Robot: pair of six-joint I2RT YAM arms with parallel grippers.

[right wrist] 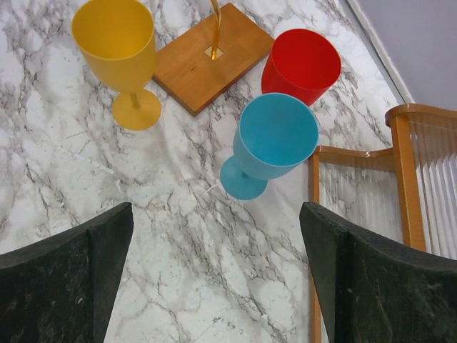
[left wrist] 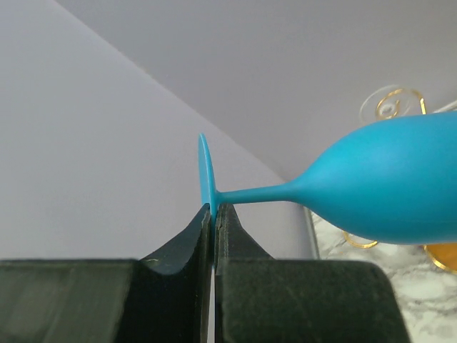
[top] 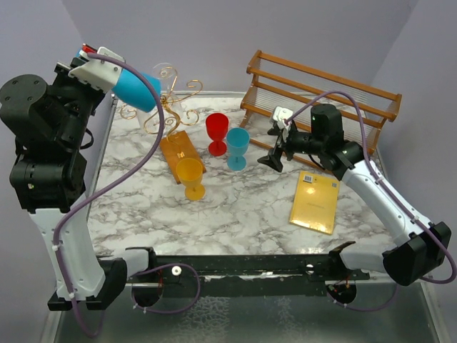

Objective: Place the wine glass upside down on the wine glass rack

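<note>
A grey-veined marble worktop [top: 235, 207] is sitting between pale lilac walls. In the upper left of the top view the blue wine glass [left wrist: 385, 186] is tilted in the air, stem slanting, bowl pointing right toward the gold wine glass rack [top: 171, 100], close by its curled arms. The left arm is rearing high, its gripper [left wrist: 214, 211] pinching the glass's foot edge-on. At right, the right gripper [right wrist: 216, 211] is hanging spread wide over the worktop.

The wine glass rack [top: 178, 151] stands left of the slatted rack [top: 300, 69].
</note>
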